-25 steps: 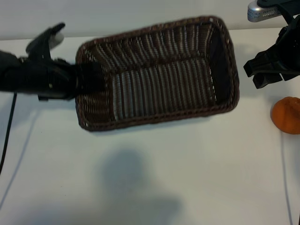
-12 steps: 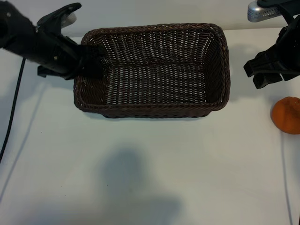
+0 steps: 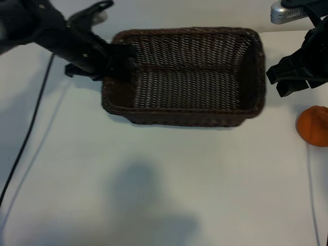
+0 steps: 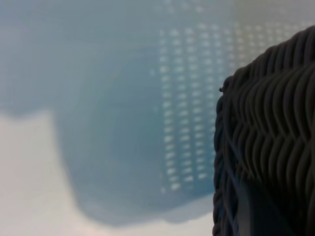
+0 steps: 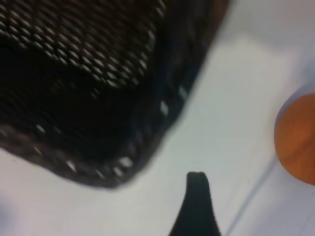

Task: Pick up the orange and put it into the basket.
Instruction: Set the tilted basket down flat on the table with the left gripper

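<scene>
The dark brown woven basket (image 3: 184,119) lies level across the back of the white table. My left gripper (image 3: 119,60) is shut on its left rim. The left wrist view shows only the weave of the basket (image 4: 270,128) close up and its shadow on the table. The orange (image 3: 313,125) sits on the table at the right edge, apart from the basket. My right gripper (image 3: 286,82) hangs open just behind the orange and right of the basket, holding nothing. The right wrist view shows one dark finger (image 5: 197,201), a corner of the basket (image 5: 98,98) and the orange (image 5: 297,142).
A black cable (image 3: 31,128) runs down the table's left side. A cable's thin shadow (image 3: 311,179) runs forward from the orange at the right. A grey device (image 3: 287,11) sits at the top right. A soft shadow (image 3: 143,200) lies on the white front half.
The left gripper has swung the basket from tilted to level and carried it to the right, closer to the right gripper. The right arm and the orange have not moved.
</scene>
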